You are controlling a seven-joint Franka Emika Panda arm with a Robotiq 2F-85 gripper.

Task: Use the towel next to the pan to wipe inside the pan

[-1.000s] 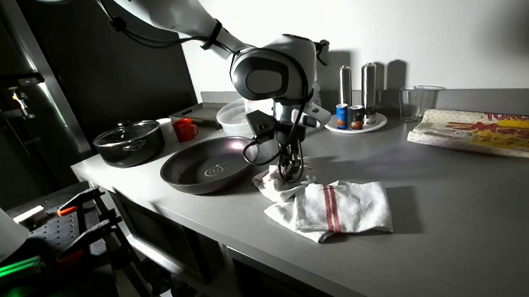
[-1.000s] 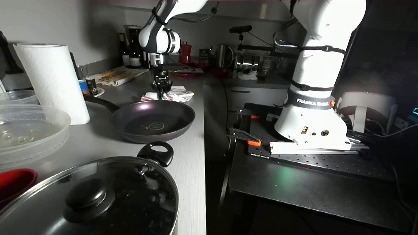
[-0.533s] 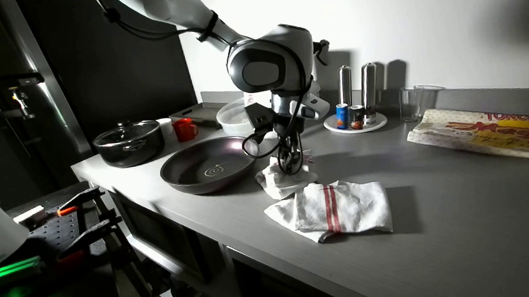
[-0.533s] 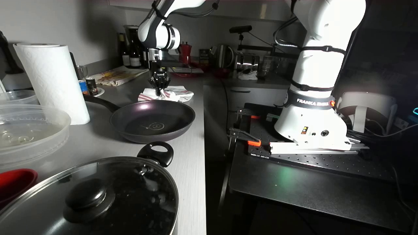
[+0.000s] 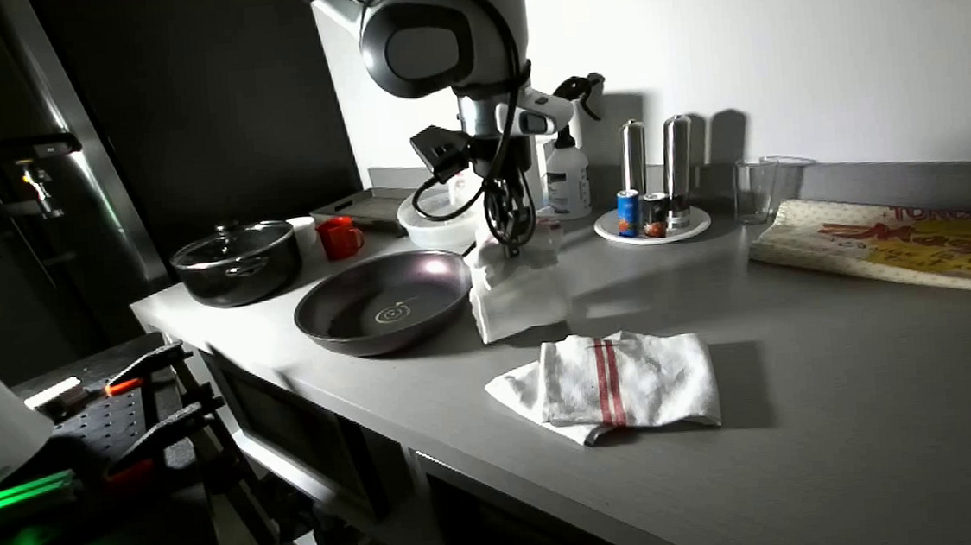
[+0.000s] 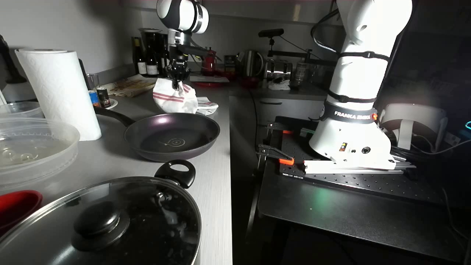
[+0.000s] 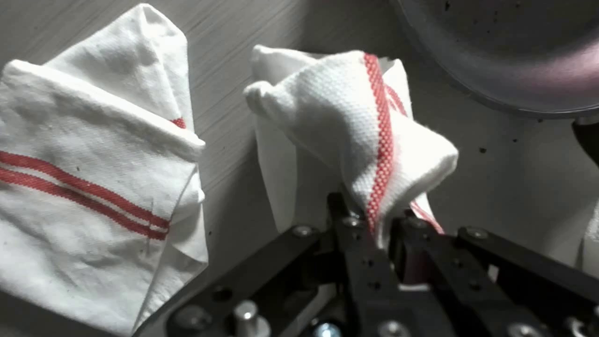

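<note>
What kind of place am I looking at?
Most likely a kitchen: the counter holds a frying pan, a lidded pot and a roll of paper towels.

Counter (image 7: pixel 220 28) from close above in the wrist view, lengthwise over a nearby pot lid (image 6: pixel 147 217) in an exterior view, slantwise toward the wall (image 5: pixel 736 45) in an exterior view, pan (image 5: pixel 380 302) in all three

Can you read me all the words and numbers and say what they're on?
"FRANKA EMIKA": on the robot's base.
"TORCHON", reaching the picture's edge: on the printed sheet.
The sheet's curly writing below: too blurred.
Too small or blurred: print on the white bottle, wine bottles, little cans, black board, pincer and base's sticker.
No numbers I can read.
</note>
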